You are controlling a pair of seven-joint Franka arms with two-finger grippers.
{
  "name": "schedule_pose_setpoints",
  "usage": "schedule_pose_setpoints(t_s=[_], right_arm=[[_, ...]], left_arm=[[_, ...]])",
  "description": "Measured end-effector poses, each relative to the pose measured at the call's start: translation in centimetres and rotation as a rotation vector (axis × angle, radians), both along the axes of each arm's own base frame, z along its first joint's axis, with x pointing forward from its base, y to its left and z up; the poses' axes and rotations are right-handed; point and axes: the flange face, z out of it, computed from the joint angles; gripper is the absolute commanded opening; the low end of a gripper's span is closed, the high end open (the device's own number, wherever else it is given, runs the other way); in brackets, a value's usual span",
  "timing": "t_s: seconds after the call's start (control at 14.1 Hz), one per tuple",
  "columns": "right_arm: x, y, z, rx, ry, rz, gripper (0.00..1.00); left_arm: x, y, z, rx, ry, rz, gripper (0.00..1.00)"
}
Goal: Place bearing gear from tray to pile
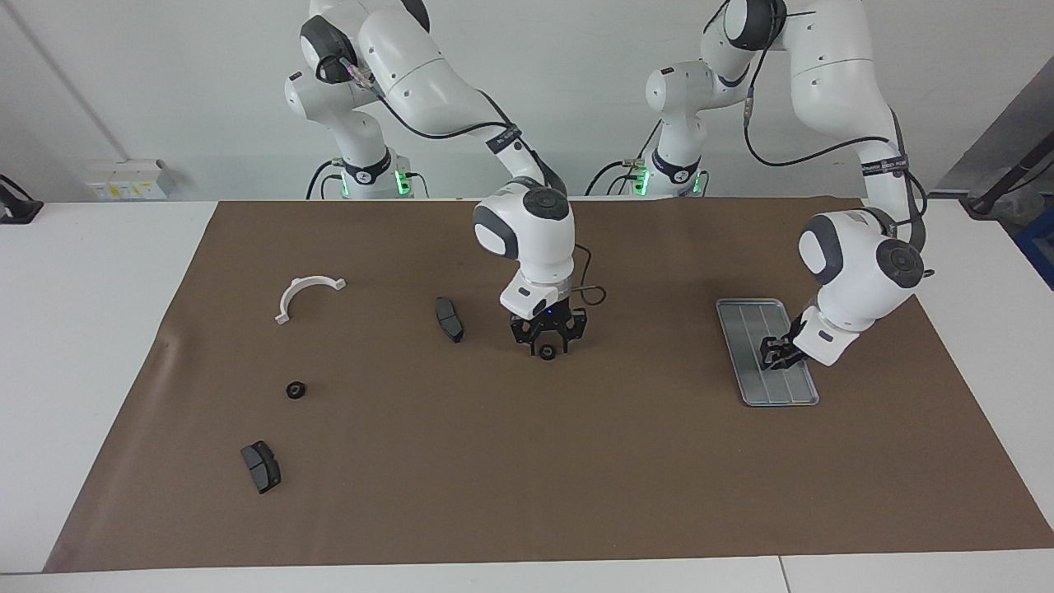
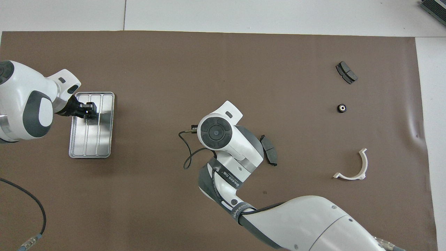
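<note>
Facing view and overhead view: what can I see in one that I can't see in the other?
Only the facing view shows the right gripper low over a small black gear; from overhead the right arm's own wrist hides both. It also shows the arms' bases with green lights.
Only the overhead view shows a dark ridged thing at the table's corner.
Both show the tray with the left gripper over it, another gear, two dark pads and a white curved piece.
</note>
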Motion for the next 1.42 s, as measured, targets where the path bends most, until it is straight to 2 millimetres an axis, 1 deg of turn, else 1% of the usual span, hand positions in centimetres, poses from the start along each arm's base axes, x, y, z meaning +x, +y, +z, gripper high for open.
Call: schedule_pose_setpoints(t_s=[0.21,0.28,0.35,0.43,0.5,0.92,1.06,1.14,1.21,1.28,1.35,1.42], right_arm=[[-0.2,0.0,-0.2,-0.016,0.016,0.0,0.63],[-0.2,0.0,-0.2,-0.017,0.016,0.0,0.6],[-0.2,0.0,-0.2,-0.017,0.016,0.0,0.54],[-0.2,0.0,-0.2,-0.017,0.016,0.0,0.25],[-0.2,0.0,-0.2,-0.017,0.016,0.0,0.0],[-0.2,0.2,0.0,-0.013,0.011,-0.004,0.0],[0.1,-0.1,0.6,-0.016,0.007,-0.013,0.0],[0.5,-0.5,1.3,-0.022,0.007,-0.023,0.0],[1.0,-1.3,2.5,-0.029,0.004,-0.039,0.0],[1.9,-2.8,4.5,-0.037,-0.002,-0.067,0.0],[2.7,-4.8,6.6,-0.045,-0.007,-0.097,0.0],[3.6,-7.2,8.7,-0.059,-0.009,-0.117,0.0]], left_arm=[[-0.2,-0.1,-0.2,-0.001,0.003,-0.002,0.43],[-0.2,-0.2,-0.3,-0.001,0.004,-0.003,0.42],[-0.2,-0.3,-0.4,-0.001,0.005,-0.003,0.41],[-0.2,-0.4,-0.4,-0.002,0.004,-0.003,0.39],[-0.2,-0.5,-0.3,-0.002,0.001,-0.004,0.38],[-0.4,-0.5,-0.3,-0.001,-0.008,-0.004,0.32],[-0.5,-0.6,-0.3,-0.001,-0.007,-0.005,0.3],[-0.5,-0.6,-0.3,-0.001,-0.007,-0.005,0.28],[-0.5,-0.6,-0.3,-0.001,-0.008,-0.004,0.27],[-0.6,-0.6,-0.3,-0.001,-0.008,-0.004,0.25],[-0.6,-0.6,-0.3,-0.001,-0.009,-0.004,0.24],[-0.6,-0.6,-0.3,0.0,-0.01,-0.004,0.23]])
